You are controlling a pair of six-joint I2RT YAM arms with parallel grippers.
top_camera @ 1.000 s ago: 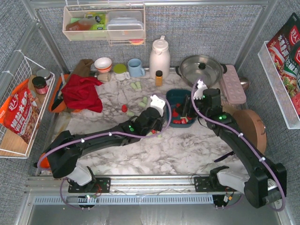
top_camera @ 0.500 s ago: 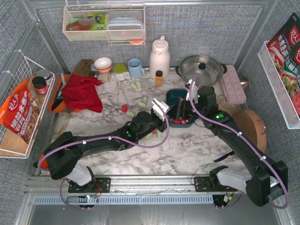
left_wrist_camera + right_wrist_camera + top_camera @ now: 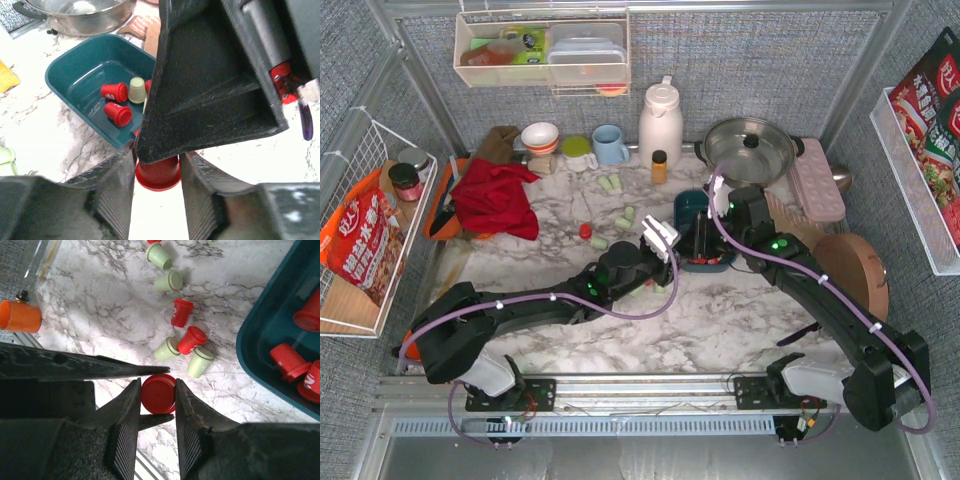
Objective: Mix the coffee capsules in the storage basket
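My left jaws are opening around a red capsule (image 3: pixel 157 172), with a finger on each side of it. The dark bulk of my right arm (image 3: pixel 215 85) sits directly over it and hides its far end. From that wrist, the storage basket (image 3: pixel 87 80) lies beyond the jaws and off to the left, near them. In it are two red capsules (image 3: pixel 115 92) on their sides and a pale green one (image 3: pixel 137 90) beside them.

My right jaws are closed on a red capsule, whose round face is squeezed between the two fingers. A flat dark shape reaches in from the left and touches it. This is the same capsule my left jaws are opening around.

From the right wrist, the gripped capsule hangs over the marble tabletop (image 3: pixel 100 315), and the basket's rim is just to the right of the jaws. More red capsules lie inside that corner. On the tabletop beyond the jaws is a loose cluster (image 3: pixel 191 339) of red and pale green capsules, all outside the basket.
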